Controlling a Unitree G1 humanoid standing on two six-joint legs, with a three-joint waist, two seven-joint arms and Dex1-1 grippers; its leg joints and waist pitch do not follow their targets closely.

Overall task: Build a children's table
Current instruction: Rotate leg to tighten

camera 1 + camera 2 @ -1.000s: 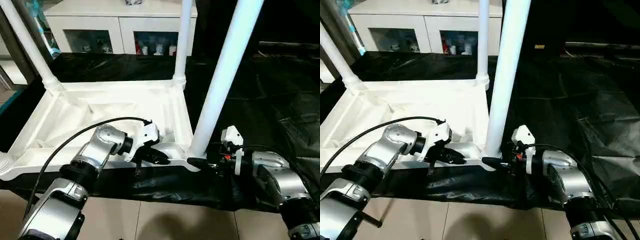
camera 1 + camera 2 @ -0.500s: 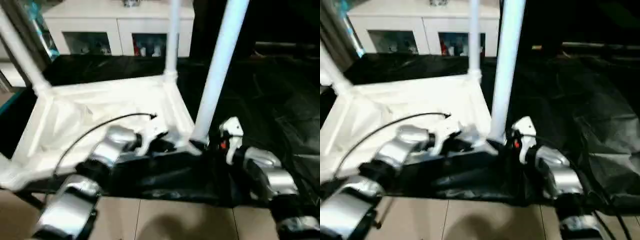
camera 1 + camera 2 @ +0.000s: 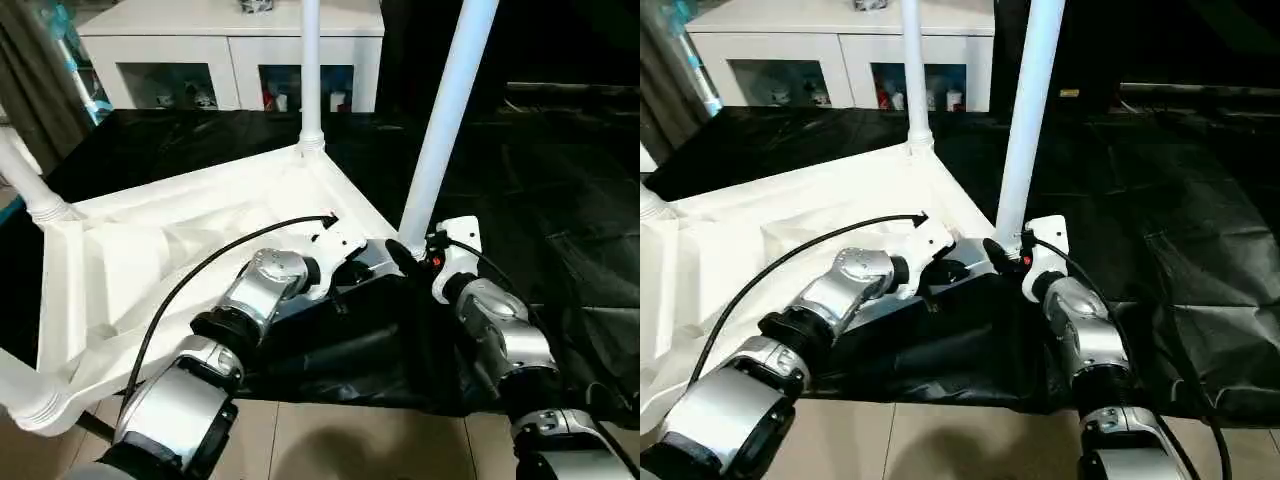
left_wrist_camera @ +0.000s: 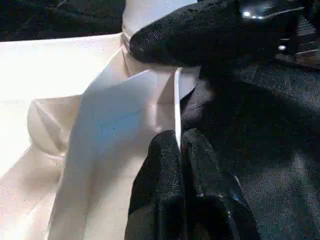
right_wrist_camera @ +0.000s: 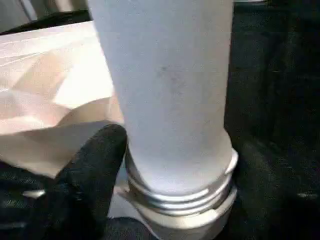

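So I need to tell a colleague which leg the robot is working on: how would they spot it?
Find the upturned white table top on the black sheet. At its corner nearest the robot's right arm stands a leg, rising out of the picture. Unlike the other legs, it has the right gripper at its base.

place: lab-like room | cues: black-sheeted bench (image 3: 560,200); white glass-fronted cabinet (image 3: 230,40); tiled floor (image 3: 330,445)
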